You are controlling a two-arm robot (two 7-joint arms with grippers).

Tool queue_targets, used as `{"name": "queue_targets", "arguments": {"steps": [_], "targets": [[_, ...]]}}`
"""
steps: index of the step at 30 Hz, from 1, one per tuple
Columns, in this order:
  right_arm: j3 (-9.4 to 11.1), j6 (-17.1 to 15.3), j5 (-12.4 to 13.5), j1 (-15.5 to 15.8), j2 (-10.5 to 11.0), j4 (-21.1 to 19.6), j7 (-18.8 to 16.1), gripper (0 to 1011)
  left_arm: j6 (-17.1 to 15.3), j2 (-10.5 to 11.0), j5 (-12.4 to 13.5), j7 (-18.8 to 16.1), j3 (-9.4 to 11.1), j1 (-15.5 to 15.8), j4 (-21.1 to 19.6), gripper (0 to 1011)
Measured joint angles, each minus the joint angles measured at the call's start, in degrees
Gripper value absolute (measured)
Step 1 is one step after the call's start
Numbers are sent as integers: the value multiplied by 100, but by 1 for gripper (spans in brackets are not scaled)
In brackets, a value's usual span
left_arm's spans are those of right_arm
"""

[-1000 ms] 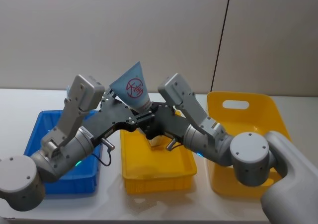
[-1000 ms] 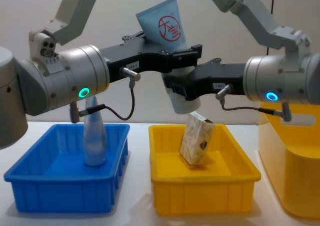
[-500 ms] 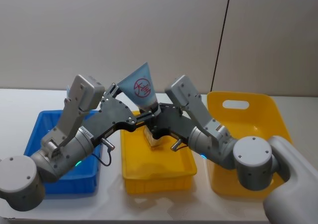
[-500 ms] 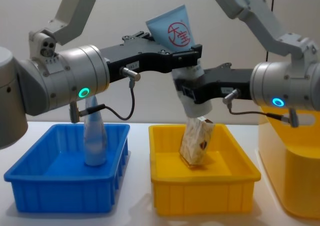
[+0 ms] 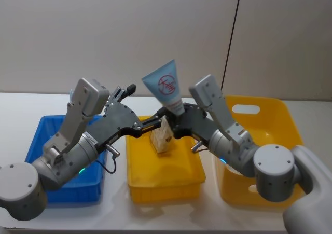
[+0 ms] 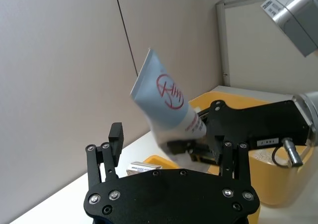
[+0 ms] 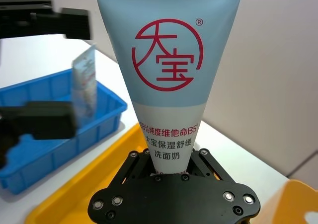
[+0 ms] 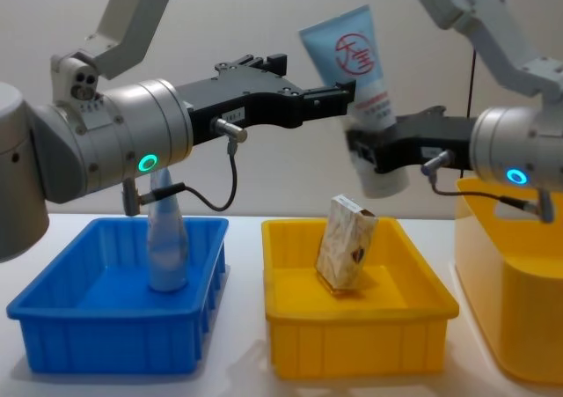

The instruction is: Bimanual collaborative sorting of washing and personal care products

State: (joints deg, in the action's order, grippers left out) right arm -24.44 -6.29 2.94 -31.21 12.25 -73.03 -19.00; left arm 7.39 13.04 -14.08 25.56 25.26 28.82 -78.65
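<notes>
White table: blue tray, yellow tray, tall yellow bin side by side.

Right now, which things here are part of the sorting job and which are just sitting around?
Part of the job:
- pale blue tube, held in the right gripper
- second tube, standing in the blue tray
- marbled carton, in the yellow tray
- left gripper, open
- tall yellow bin

Just there:
- grey wall

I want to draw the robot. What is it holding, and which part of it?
The right gripper holds the blue tube by its narrow cap end, flat end up. The left gripper is open and holds nothing.
</notes>
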Motion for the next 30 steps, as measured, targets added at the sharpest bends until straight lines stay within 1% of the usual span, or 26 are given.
{"name": "queue_targets", "arguments": {"steps": [5, 11, 12, 15, 19, 20, 21, 22, 24, 26, 28, 30], "targets": [[150, -86, -5, 107, 1, -103, 208, 177, 0, 1, 0, 0, 0, 0, 0, 1002], [394, -215, -5, 299, -16, -304, 520, 175, 0, 1, 0, 0, 0, 0, 0, 1001], [461, -245, -3, 351, -28, -359, 614, 175, 0, 0, 0, 0, 0, 0, 0, 1001], [557, -295, 1, 426, -45, -435, 734, 177, 0, 0, 0, 0, 0, 0, 0, 1001], [766, -414, 34, 582, -90, -589, 993, 175, 0, 0, 0, 0, 0, 0, 0, 1002], [847, -458, 44, 644, -108, -645, 1089, 175, 0, 1, 0, 0, 0, 0, 0, 1002], [847, -458, 44, 644, -108, -645, 1089, 175, 0, 1, 0, 0, 0, 0, 0, 1001], [914, -496, 53, 691, -124, -694, 1168, 175, 0, 0, 0, 0, 0, 0, 0, 1001], [986, -538, 64, 742, -140, -741, 1253, 177, 0, 0, 0, 0, 0, 0, 0, 1001], [1126, -639, 81, 855, -173, -829, 1442, 177, 0, 0, 0, 0, 0, 0, 0, 1001], [1160, -661, 83, 878, -180, -850, 1487, 177, 0, 0, 0, 0, 0, 0, 0, 1001], [1275, -723, 87, 966, -202, -917, 1606, 175, 0, 1, 0, 0, 0, 0, 0, 1002]]}}
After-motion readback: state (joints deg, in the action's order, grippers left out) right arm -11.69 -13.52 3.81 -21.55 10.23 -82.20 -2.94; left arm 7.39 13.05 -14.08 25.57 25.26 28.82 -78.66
